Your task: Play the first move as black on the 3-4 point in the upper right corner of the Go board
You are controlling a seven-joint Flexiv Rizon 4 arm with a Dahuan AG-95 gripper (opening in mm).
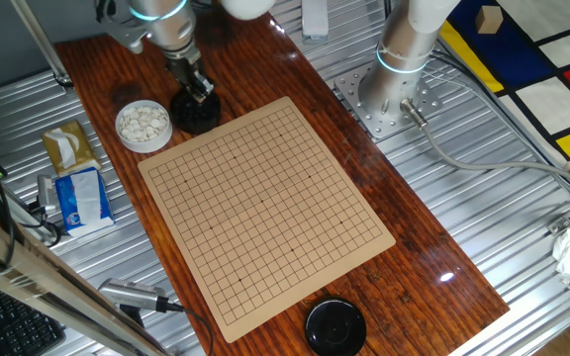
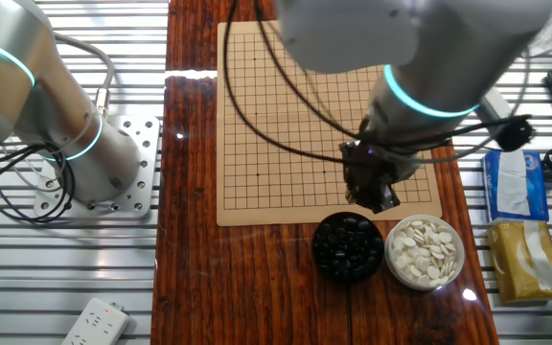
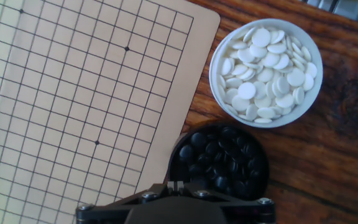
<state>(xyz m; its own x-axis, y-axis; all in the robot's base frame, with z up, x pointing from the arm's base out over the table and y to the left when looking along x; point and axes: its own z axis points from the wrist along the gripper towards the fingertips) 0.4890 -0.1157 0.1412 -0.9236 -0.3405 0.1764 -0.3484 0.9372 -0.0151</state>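
Observation:
The Go board (image 1: 265, 213) lies bare on the wooden table, with no stones on it; it also shows in the other fixed view (image 2: 305, 115) and the hand view (image 3: 73, 93). A black bowl of black stones (image 1: 195, 114) (image 2: 349, 244) (image 3: 225, 162) stands just off the middle of the board's edge. Beside it stands a white bowl of white stones (image 1: 143, 125) (image 2: 425, 251) (image 3: 266, 71). My gripper (image 1: 198, 89) (image 2: 377, 196) (image 3: 178, 185) hangs over the black bowl's near rim. Its fingertips are pressed together, and no stone shows between them.
A black bowl lid (image 1: 334, 326) lies off the board's opposite end. A blue tissue pack (image 1: 77, 198) and a tan box (image 1: 67, 146) sit left of the bowls. A second arm's base (image 1: 394, 79) stands on a metal plate beside the table.

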